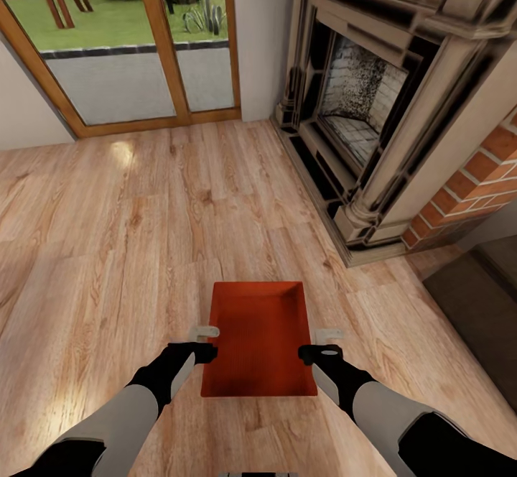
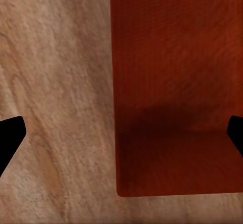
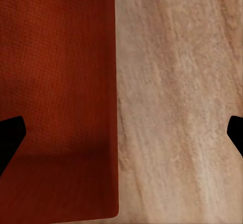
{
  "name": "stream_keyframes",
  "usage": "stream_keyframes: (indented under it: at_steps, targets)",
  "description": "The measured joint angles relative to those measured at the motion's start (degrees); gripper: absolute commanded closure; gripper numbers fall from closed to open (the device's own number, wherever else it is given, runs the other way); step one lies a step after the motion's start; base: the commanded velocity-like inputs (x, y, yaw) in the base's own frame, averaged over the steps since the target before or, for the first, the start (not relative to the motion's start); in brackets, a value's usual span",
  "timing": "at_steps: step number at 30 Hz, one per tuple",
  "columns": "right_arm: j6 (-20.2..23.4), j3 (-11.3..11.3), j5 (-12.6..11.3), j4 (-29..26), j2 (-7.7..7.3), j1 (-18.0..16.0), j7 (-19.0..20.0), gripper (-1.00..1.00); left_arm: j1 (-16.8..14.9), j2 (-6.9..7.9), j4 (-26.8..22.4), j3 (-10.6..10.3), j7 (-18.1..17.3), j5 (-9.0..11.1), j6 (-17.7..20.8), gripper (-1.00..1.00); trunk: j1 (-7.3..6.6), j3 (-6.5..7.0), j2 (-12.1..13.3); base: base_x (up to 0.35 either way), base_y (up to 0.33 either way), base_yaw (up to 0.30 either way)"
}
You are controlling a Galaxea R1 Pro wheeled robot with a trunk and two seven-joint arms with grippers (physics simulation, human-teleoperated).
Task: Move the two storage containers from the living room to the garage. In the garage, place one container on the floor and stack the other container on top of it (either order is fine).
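One orange-red open-top storage container sits on the light wood-plank floor of the living room, straight ahead of me. My left gripper hangs open over its left wall and my right gripper open over its right wall. In the left wrist view the container has its wall edge between the black fingertips, which are spread wide. The right wrist view shows the container and floor between its fingertips likewise. Nothing is gripped. The other container and the garage are out of view.
A stone fireplace with red brick beside it stands at the right. A wood-framed glass door to the garden is at the back left. A dark piece of furniture stands at the right edge.
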Motion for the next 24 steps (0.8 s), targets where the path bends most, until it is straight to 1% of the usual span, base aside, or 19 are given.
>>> stream_keyframes:
  at_steps: [8,24]
  targets:
    - [-0.01,0.00,0.00,-0.01,-0.06,0.03,0.00,-1.00,0.00,-0.08,-0.14,0.00,0.00,0.00,0.00,-1.00,0.00,0.00,0.00,0.000,0.000,0.000]
    - [0.02,0.00,0.10,-0.08,-0.09,0.00,-0.14,-1.00,0.00,-0.15,-0.07,0.00,0.00,-0.08,0.00,-1.00,3.51,-2.87,-6.40,0.000,0.000,0.000]
